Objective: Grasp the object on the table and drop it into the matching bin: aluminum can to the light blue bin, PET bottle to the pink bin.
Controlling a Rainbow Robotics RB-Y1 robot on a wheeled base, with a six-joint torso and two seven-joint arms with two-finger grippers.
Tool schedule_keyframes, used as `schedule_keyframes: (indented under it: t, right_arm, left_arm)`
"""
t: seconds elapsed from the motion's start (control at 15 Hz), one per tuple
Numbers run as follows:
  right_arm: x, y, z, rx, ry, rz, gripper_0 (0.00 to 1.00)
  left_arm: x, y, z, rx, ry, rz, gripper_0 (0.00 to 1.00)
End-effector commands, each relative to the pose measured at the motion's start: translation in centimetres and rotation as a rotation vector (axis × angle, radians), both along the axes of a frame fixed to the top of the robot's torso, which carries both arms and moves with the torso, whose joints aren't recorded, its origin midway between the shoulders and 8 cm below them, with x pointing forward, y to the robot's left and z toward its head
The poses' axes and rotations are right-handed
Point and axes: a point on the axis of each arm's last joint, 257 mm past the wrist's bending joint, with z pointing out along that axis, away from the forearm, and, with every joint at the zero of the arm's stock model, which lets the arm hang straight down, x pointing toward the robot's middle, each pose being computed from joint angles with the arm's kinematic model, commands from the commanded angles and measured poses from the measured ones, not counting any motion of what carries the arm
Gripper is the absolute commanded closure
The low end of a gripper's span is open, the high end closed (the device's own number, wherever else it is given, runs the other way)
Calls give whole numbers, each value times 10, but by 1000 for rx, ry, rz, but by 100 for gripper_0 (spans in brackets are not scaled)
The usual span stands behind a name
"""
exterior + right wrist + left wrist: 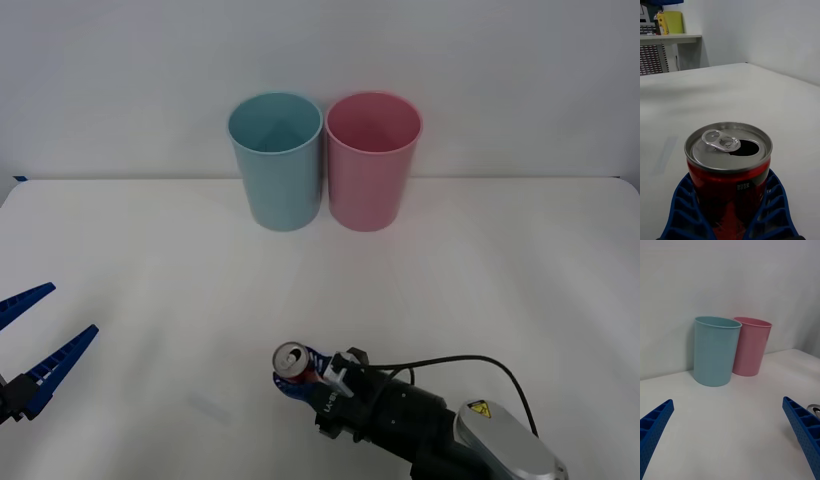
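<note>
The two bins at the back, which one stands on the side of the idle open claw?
The light blue bin. It stands on the robot's left, the left claw's side; the pink bin touches it on the right.

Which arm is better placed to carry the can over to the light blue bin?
The right. Its pincer is already closed around the red can, upright on the table. The left pincer sits open and empty at the table's left edge, away from both the can and the light blue bin.
</note>
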Motion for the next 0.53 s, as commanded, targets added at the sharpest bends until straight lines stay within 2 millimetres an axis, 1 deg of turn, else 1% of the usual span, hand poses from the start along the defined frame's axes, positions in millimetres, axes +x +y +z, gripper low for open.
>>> schedule_keyframes:
  t: [0.07,0.2,0.4,0.53]
  right_arm:
    - [4,-7,11,32,4,0,100]
    - [4,-13,22,58,6,2,100]
    - [-1,-30,39,87,19,-8,100]
    - [-6,-42,54,116,38,-14,100]
  left_arm:
    - [0,0,0,0,0,0,0]
    - [0,0,0,0,0,0,0]
    - [0,0,0,0,0,0,0]
    - [0,0,0,0,0,0,0]
